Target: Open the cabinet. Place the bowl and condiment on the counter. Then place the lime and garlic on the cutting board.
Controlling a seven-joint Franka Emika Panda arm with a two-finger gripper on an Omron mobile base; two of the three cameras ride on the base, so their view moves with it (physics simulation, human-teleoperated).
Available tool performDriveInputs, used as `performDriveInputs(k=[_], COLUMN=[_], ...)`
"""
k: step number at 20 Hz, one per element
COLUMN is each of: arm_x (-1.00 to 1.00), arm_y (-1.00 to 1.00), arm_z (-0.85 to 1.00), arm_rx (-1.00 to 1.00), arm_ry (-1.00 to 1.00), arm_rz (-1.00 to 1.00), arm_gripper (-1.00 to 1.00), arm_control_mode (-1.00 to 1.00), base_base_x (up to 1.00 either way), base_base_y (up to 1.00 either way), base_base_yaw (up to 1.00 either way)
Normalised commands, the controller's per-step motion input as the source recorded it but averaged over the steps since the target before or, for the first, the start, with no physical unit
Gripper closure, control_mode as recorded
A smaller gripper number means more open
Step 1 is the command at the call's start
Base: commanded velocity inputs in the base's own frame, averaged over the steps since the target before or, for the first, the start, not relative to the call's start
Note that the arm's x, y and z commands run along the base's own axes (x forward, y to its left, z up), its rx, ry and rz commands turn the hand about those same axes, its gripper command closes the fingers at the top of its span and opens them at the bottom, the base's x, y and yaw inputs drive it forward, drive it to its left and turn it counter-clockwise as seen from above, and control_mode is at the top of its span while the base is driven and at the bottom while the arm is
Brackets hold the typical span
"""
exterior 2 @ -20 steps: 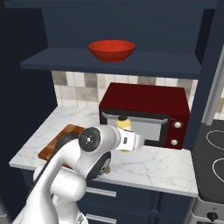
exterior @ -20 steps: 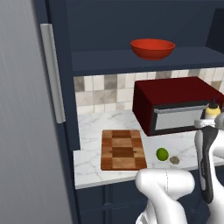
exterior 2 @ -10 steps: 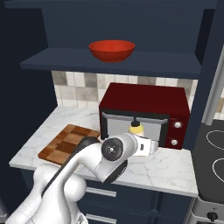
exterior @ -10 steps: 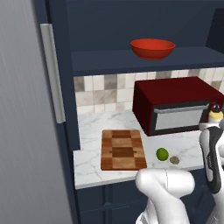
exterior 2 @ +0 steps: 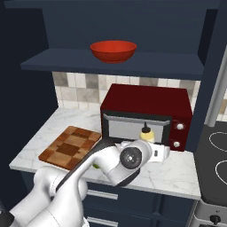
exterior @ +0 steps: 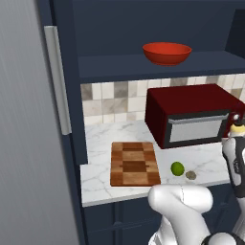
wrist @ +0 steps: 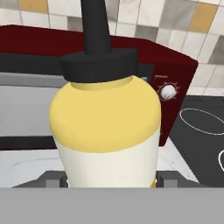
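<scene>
The fingers are clamped on the condiment, upright at frame centre before the microwave. It looks light, smooth and slightly squeezable; its broad belly is safest. Beyond, the bowl sits upper centre on its shelf.

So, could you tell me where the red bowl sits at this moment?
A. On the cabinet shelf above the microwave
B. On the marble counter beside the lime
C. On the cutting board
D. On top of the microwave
A. The bowl rests on the dark cabinet shelf, above the microwave, while the cutting board on the counter below carries nothing and the lime lies beside it.
</scene>
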Motion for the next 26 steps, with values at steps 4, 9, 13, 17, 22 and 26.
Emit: performDriveInputs(k=[4, 9, 13, 17, 22, 26], arm_x=[0.00, 0.01, 0.18, 0.31, 0.23, 0.00], arm_y=[-0.31, -0.21, -0.10, -0.05, -0.17, -0.41], arm_z=[-0.30, -0.25, -0.08, -0.01, -0.01, -0.02], arm_rx=[0.00, 0.00, 0.02, 0.11, 0.14, 0.14], arm_ry=[0.06, 0.05, 0.00, 0.00, 0.00, 0.00], arm_rz=[0.06, 0.04, 0.04, 0.06, 0.07, 0.11], arm_gripper=[1.00, 1.00, 1.00, 1.00, 1.00, 1.00], arm_control_mode=[-1.00, -1.00, -1.00, -1.00, -1.00, -1.00], base_base_x=[0.00, 0.00, 0.00, 0.00, 0.00, 0.00], base_base_y=[0.00, 0.00, 0.00, 0.00, 0.00, 0.00], base_base_yaw=[0.00, 0.00, 0.00, 0.00, 0.00, 0.00])
